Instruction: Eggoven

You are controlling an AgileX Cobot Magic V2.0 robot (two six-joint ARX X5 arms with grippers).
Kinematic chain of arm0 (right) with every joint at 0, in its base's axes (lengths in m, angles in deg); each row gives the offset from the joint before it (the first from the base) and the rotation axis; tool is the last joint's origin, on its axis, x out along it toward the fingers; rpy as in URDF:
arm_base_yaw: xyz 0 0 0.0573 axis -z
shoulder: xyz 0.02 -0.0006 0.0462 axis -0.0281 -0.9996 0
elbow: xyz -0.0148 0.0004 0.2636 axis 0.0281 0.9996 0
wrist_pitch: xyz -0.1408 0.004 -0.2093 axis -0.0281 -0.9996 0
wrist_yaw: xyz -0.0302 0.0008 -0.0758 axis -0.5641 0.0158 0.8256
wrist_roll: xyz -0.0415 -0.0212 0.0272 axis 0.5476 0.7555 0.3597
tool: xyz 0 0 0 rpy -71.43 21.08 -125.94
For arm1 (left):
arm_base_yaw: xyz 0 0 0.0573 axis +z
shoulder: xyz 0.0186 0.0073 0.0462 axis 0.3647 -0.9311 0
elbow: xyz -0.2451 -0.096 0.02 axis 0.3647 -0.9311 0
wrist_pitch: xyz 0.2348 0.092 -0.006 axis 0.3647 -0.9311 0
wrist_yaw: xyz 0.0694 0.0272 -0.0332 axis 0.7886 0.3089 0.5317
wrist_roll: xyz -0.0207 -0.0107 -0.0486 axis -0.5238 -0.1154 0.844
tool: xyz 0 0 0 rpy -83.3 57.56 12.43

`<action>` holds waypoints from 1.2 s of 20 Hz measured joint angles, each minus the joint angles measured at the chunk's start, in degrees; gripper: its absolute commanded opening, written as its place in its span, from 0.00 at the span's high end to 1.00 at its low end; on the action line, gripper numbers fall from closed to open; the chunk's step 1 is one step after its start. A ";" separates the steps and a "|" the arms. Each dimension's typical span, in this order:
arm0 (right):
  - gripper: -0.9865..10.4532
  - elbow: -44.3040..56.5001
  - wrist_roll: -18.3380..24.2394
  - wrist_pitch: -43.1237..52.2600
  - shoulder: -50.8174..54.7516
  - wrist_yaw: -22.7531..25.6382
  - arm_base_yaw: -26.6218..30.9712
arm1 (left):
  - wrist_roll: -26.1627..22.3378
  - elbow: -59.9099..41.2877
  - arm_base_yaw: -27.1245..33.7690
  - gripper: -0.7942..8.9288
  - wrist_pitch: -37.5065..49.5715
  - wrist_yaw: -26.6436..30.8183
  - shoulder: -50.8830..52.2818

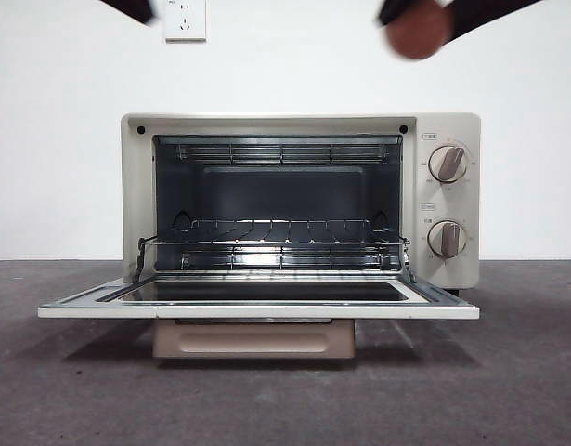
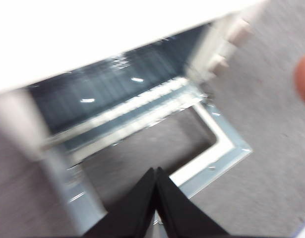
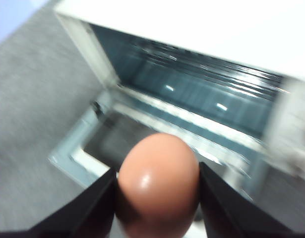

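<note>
Holding the egg: the right gripper (image 3: pixel 157 198) is clamped on the egg (image 3: pixel 158 183), one black jaw on each side of it; both are high above the oven's right end, blurred in the front view (image 1: pixel 417 28).
Egg look: one egg, reddish-brown, smooth, oval, with a small glossy highlight on its shell.
Oven: one cream, boxy toaster oven (image 1: pixel 452 200) with rounded corners, standing on the bench (image 1: pixel 81 390).
Oven door: folded down flat in front of the oven, metal-framed with a dark glass pane (image 1: pixel 257 291); a beige handle (image 1: pixel 254 339) hangs below its front edge.
Oven inside: dark cavity, one shiny wire rack (image 1: pixel 276 237) across it, ribbed metal bars near the ceiling.
Knobs: two round beige knobs on the oven's right panel, one (image 1: pixel 447 163) above the other (image 1: pixel 447 239).
Left gripper: the left gripper (image 2: pixel 156 198) has its two black jaws pressed together with nothing between them, above the oven's open door; in the front view it is only a dark tip (image 1: pixel 132 9) high above the oven's left end.
Bench surface: grey, matte, slightly grainy.
Wall: plain white behind the oven, with one white socket (image 1: pixel 185 19) above the oven.
</note>
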State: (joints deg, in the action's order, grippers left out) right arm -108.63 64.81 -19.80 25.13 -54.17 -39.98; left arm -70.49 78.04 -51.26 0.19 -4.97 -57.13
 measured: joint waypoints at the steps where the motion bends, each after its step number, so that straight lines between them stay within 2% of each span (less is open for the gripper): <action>1: 0.91 0.00 -0.42 2.60 -2.19 -0.79 0.00 | -0.09 -2.32 1.49 0.91 -0.02 0.00 2.99; 6: 0.91 0.00 -2.03 13.55 -13.97 -1.03 0.00 | -0.22 -14.01 7.37 0.91 -0.98 -0.46 15.28; 12: 0.91 0.00 -2.49 24.35 -25.90 -0.02 0.17 | -0.22 -17.42 8.26 0.91 -5.31 -0.63 23.43; 24: 0.91 -0.02 -2.21 29.70 -32.59 10.88 0.50 | -0.24 -17.42 8.26 0.91 -8.20 -0.66 25.92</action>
State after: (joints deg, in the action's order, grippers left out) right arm -108.65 62.60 9.90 -7.46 -43.29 -39.48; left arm -70.73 60.62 -42.99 -8.00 -5.62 -31.20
